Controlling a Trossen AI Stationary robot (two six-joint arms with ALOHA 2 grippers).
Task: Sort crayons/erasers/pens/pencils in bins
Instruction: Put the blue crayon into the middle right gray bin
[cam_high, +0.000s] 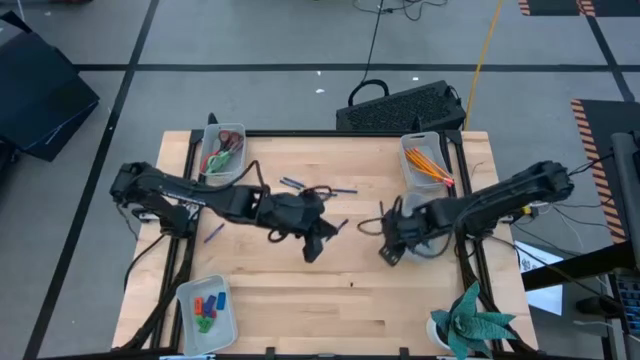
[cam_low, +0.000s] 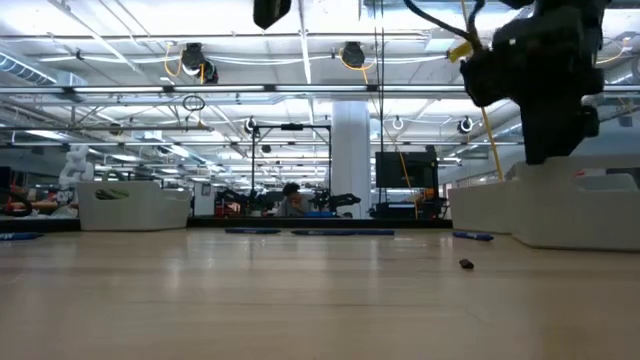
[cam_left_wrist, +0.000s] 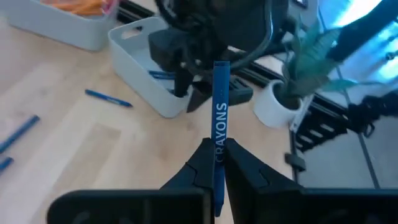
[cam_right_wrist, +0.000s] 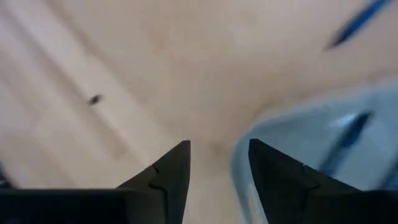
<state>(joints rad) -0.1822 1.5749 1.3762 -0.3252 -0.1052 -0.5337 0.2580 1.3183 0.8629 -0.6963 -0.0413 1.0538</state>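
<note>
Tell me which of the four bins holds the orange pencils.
The bin at the table's far right corner, behind the right arm; orange pencils lie in it. The near-left bin holds short coloured blocks instead.

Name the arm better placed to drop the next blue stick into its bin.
Left. Its gripper already grips a blue stick marked CRAYONS at mid-table; the right gripper hangs open and empty beside its bin.

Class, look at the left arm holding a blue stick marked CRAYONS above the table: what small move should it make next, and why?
Probably carry it on toward the bin under the right arm. The left tool is shut on the blue stick, held clear above the wood, and that bin already holds similar blue sticks. The right tool hangs open over the bin's rim, so the left arm should likely approach slowly.
</note>
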